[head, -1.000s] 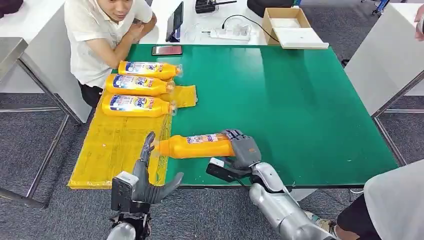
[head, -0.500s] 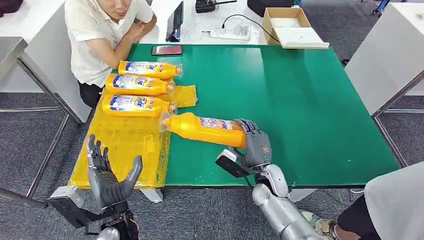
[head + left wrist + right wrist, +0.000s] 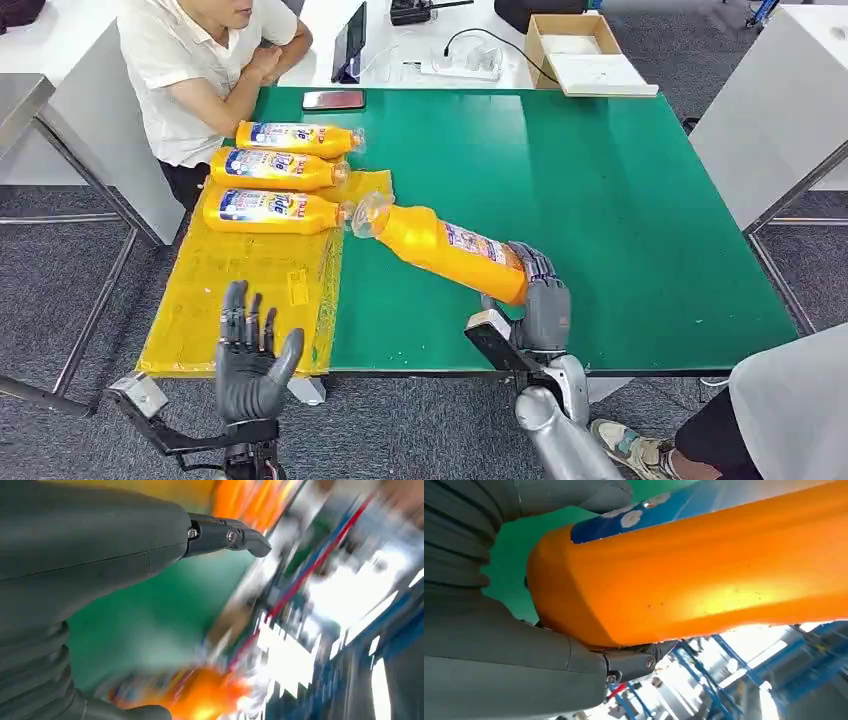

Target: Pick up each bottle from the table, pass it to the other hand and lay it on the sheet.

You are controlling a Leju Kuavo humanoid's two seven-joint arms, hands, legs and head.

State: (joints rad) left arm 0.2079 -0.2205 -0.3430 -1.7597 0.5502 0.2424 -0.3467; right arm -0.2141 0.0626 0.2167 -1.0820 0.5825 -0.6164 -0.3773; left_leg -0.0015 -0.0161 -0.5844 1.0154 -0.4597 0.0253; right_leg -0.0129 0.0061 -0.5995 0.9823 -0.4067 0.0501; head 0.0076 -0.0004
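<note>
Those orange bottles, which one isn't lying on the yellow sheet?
The bottle gripped at its base by the right hand, tilted up over the green table. The other three bottles lie side by side on the yellow sheet.

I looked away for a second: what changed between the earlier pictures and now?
The right robot hand swung its orange bottle up and away from the left robot hand, cap now near the sheet's far corner. The left, empty and spread, drew back. The three bottles on the yellow sheet stayed put.

In the upper left of the head view, the nearest orange plastic bottle [image 3: 272, 211] lying on the yellow sheet [image 3: 240, 290] has a blue label that seems to say "Tide".
</note>
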